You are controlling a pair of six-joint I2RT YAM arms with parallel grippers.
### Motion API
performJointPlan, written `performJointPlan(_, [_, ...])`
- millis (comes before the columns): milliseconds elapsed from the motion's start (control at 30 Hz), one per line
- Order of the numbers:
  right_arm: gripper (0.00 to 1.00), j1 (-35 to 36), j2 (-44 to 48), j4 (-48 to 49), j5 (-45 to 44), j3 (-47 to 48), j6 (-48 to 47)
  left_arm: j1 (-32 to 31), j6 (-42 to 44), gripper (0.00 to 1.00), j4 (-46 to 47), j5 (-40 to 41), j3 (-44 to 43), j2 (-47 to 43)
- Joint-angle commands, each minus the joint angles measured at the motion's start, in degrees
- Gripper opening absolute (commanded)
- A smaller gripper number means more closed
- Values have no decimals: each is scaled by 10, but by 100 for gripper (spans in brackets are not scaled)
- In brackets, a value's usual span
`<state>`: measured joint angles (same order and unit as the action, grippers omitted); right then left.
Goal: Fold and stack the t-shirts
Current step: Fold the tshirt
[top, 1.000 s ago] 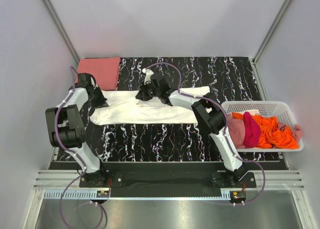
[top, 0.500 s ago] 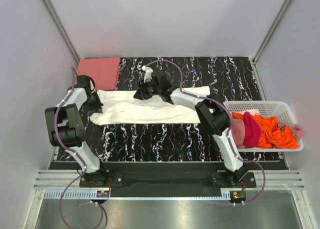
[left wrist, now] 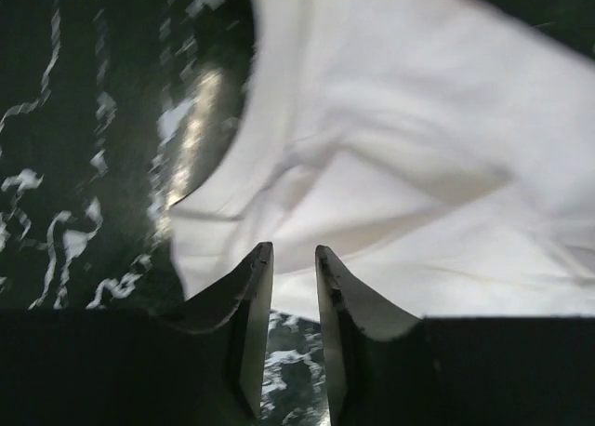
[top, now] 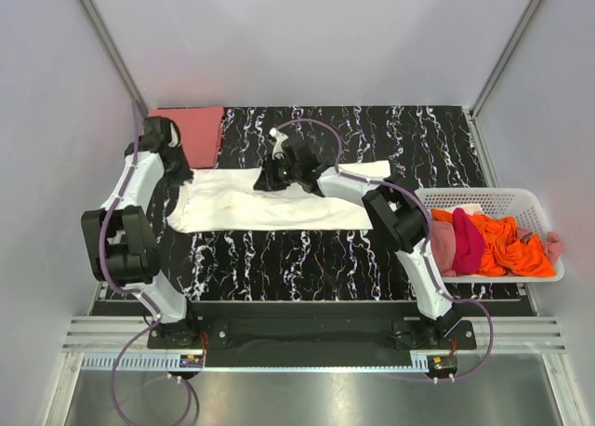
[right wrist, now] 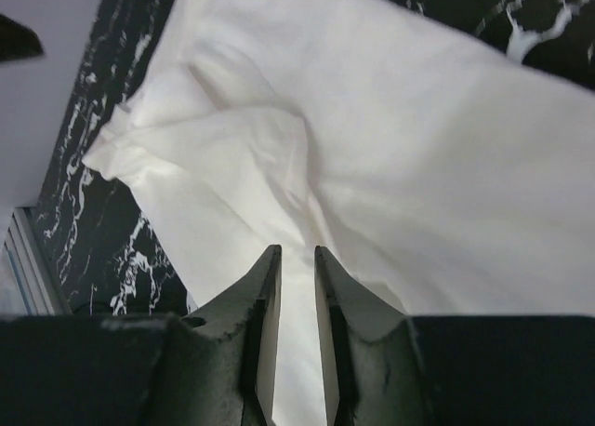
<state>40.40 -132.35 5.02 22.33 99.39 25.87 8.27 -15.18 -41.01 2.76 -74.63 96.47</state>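
The table (top: pixel 279 254) has a glossy black top veined with white like marble, and it fills the floor of a narrow booth. A pale grey back wall (top: pixel 307 35) rises behind it, with a left wall (top: pixel 46 119) and a right wall (top: pixel 558 100) of the same plain panel closing in the sides. Slim metal struts (top: pixel 107 45) run up the two back corners. Along the near edge lies a ribbed aluminium rail (top: pixel 307 331), and below it a sheet of brushed steel (top: pixel 307 393). The light is soft and even. In the left wrist view a dull glare (left wrist: pixel 200 100) shines on the tabletop.
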Motion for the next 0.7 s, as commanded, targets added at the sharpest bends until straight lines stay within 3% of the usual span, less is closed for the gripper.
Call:
performJointPlan(0, [27,3,88,-2,-28,-40,14,-45,1,30,19,-114,-55,-6])
performJointPlan(67, [27,5,100,-3,-35,-50,12,-52,-10,30,22,-158,-55,27])
performJointPlan(233, [26,4,106,-18,-33,-63,18,-56,-10,29,38,-151,-25,72])
performJointPlan(400, [25,4,145,-21,-59,-115,19,-55,-39,29,49,-85,32,98])
performJointPlan(533, [27,4,184,-43,-89,-128,26,-48,-65,29,64,-80,47,110])
performJointPlan(667, [30,1,231,-81,-173,-154,12,-47,-72,30,55,-30,34,78])
